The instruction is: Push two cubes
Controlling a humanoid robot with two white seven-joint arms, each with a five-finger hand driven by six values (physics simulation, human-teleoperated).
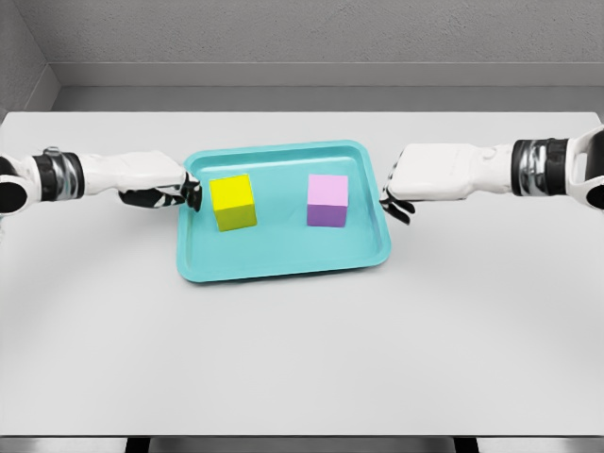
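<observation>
A white table (pixel 302 359) fills most of the head view, running from a grey back wall (pixel 311 33) down to the bottom edge.

A teal tray (pixel 283 264) with a raised rim sits on the table near the centre, slightly rotated so its right end lies a little farther back than its left.

Two white arms reach in from opposite sides, roughly level with the tray's middle. The left arm comes in from the left edge, and the left hand (pixel 160 184) sits at the tray's left rim, its dark fingertips (pixel 192 195) reaching just over the rim. The fingers are curled inward and hold nothing. The right arm comes in from the right edge, and the right hand (pixel 425 176) sits just outside the tray's right rim. Its dark fingers (pixel 396 206) are bent downward and also hold nothing.

Two cubes stand upright inside the tray, well apart from each other. The yellow cube (pixel 233 202) is in the left half, just beside the left hand's fingertips; whether they touch it cannot be told. The purple cube (pixel 327 200) is in the right half, near the right hand but separated from it by a strip of tray floor and the rim.
</observation>
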